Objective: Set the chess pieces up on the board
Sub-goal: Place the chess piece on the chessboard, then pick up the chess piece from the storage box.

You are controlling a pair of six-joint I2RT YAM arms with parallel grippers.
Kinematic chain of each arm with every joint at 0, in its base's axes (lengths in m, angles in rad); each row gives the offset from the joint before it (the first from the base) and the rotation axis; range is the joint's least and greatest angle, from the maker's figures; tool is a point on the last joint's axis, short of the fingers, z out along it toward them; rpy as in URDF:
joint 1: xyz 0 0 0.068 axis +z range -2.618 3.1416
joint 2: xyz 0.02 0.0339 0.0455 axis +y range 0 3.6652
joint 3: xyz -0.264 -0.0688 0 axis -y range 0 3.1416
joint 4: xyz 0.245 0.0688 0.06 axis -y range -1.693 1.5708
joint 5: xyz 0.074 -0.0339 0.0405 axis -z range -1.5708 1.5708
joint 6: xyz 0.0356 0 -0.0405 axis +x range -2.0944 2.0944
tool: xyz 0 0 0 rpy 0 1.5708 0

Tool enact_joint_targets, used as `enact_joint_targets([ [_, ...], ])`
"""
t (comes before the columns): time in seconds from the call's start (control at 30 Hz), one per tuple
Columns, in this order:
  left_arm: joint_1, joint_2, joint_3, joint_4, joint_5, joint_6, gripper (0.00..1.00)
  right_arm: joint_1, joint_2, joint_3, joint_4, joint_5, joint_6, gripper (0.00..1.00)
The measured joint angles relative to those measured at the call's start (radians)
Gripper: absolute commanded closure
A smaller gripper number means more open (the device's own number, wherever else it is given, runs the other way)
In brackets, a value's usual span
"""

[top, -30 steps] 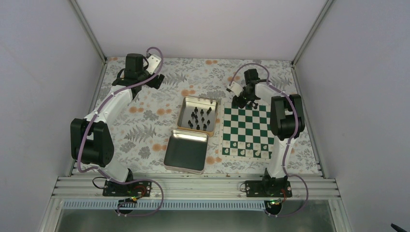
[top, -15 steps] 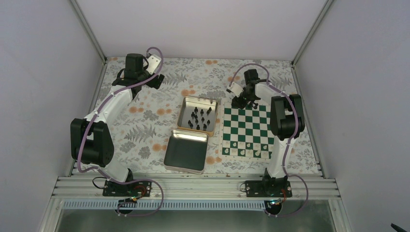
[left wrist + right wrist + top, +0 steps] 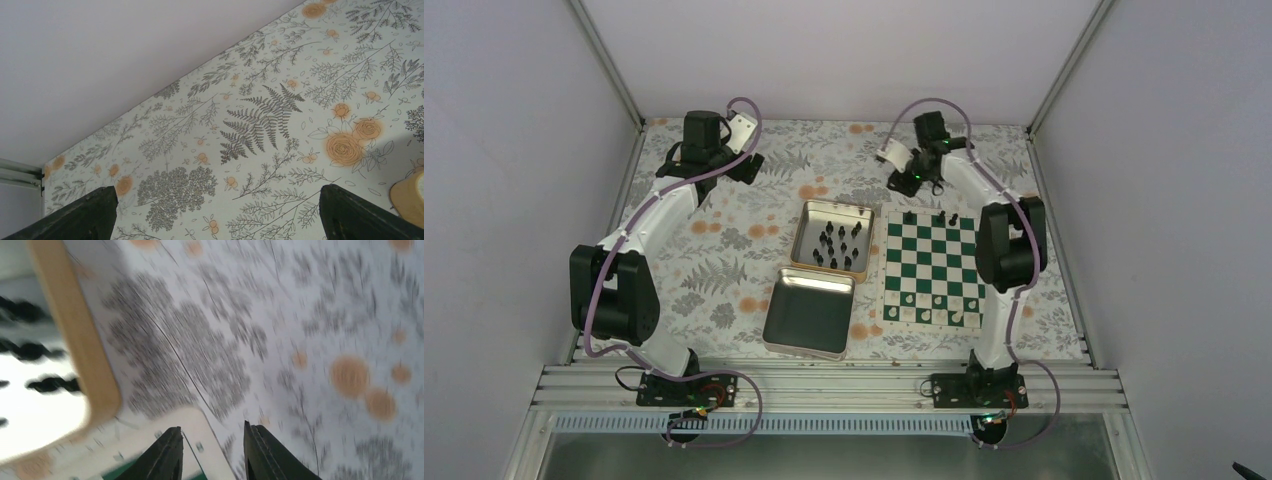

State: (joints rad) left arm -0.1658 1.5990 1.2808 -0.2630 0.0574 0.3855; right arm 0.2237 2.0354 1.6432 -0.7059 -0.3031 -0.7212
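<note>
R jaws: withdrawn off board (image 3: pixel 935 272) to desk (image 3: pixel 724 250) past its far-left corner; narrowly parted, empty, so pc likely released. Black chess pieces (image 3: pixel 836 243): few on far rank, most in tin (image 3: pixel 836 205) left of board. L jaws: spread wide, idle far-left.

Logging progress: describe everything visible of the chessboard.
The board is a flat square of dark green and white squares with a pale border, lying on the floral tablecloth beside the open tin. A few black pieces stand on its far row, white pieces on its near rows. The right arm overhangs its right edge.
</note>
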Motion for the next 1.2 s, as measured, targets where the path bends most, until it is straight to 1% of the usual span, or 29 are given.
enact_joint_targets([
  [0.1,0.0,0.0,0.0,0.0,0.0,0.0,0.0,0.081,-0.001,0.068,-0.016,0.003,0.0,0.66],
  [0.27,0.0,0.0,0.0,0.0,0.0,0.004,0.0,0.265,0.0,0.146,-0.056,-0.001,0.0,0.67],
  [0.33,0.0,0.0,0.0,0.001,0.0,0.004,0.0,0.32,0.003,0.164,-0.066,-0.008,-0.001,0.67],
  [0.43,0.0,0.0,0.0,0.001,0.0,0.004,0.0,0.369,0.021,0.175,-0.076,-0.022,-0.004,0.67],
  [0.7,0.0,0.0,-0.003,0.013,-0.001,0.008,0.0,0.374,0.128,0.176,-0.103,-0.019,-0.012,0.68],
  [0.9,0.0,0.0,-0.004,0.021,-0.001,0.013,0.0,0.372,0.149,0.176,-0.105,-0.018,-0.017,0.7],
  [1.2,0.0,0.001,-0.004,0.022,-0.001,0.019,0.0,0.372,0.19,0.182,-0.111,-0.008,-0.026,0.7],
])
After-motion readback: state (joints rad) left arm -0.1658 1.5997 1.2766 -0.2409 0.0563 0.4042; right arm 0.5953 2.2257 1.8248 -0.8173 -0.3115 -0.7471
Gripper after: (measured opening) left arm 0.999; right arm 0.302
